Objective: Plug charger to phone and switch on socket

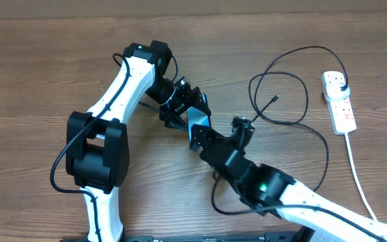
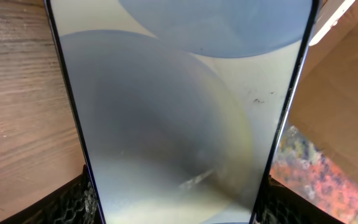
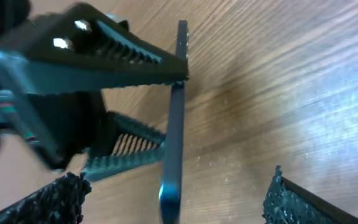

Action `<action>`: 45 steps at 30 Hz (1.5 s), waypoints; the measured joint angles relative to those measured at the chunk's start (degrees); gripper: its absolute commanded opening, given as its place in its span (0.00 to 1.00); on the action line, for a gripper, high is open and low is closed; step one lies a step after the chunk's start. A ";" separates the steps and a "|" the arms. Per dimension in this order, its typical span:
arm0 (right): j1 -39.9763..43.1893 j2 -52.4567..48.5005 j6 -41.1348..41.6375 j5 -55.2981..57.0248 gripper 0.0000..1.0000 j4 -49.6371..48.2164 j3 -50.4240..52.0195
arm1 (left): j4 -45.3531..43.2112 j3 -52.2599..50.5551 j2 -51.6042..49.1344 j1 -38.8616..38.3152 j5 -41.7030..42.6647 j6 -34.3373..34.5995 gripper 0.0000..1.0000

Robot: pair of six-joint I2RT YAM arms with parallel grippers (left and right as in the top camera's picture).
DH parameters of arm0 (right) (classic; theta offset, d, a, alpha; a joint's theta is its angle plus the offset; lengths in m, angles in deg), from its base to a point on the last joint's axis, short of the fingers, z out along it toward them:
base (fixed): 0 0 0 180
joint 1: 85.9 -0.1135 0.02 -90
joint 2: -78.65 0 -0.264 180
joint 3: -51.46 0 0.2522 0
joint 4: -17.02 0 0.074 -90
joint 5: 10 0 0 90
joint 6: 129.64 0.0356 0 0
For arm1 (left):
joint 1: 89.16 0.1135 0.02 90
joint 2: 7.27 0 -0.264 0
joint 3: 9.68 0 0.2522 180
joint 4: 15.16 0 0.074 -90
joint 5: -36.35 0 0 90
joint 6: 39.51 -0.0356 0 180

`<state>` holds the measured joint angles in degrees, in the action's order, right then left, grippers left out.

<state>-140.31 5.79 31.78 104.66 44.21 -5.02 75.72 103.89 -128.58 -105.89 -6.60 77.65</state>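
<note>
The phone (image 1: 198, 122) is held on edge above the table's middle. In the left wrist view its light screen (image 2: 179, 112) fills the frame. My left gripper (image 1: 191, 111) is shut on its two long edges (image 2: 176, 202). My right gripper (image 1: 204, 140) is open, with the phone's lower end, seen edge-on (image 3: 174, 130), between its fingers (image 3: 173, 202) and touching neither. The charger's black cable (image 1: 306, 101) loops on the table to the right, its connector tip (image 1: 275, 99) lying free. Its black plug (image 1: 341, 85) sits in the white socket strip (image 1: 341, 113).
The strip's white cord (image 1: 359, 176) runs toward the front right edge. The black cable (image 1: 327, 161) also trails down past my right arm. Both arms crowd the middle of the wooden table (image 1: 39, 74).
</note>
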 measured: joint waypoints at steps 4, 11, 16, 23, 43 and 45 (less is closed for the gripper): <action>0.00 -4.37 -0.57 2.14 0.77 -2.64 0.00 | -0.48 0.00 0.00 0.00 0.39 1.68 0.77; 0.00 -5.07 -1.07 4.11 0.58 -5.84 0.00 | -0.48 0.00 0.00 0.00 1.05 2.99 0.78; 0.00 -6.34 -1.09 4.52 0.56 -7.98 0.00 | -0.50 0.00 0.00 0.00 1.22 4.24 0.78; 0.00 -7.89 -0.96 4.74 0.37 -8.39 0.00 | -0.61 0.00 0.00 -0.04 1.22 4.46 0.78; 0.00 -8.15 -0.96 4.98 0.04 -7.87 0.02 | -1.14 0.00 0.00 -1.29 0.24 4.48 0.99; 0.00 -8.15 -0.92 4.70 0.04 -7.85 0.02 | -1.81 0.00 0.00 -0.85 -0.02 4.42 1.00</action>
<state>-140.31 -2.36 30.86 109.36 36.37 -5.00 73.91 103.89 -128.58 -106.74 -6.62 82.07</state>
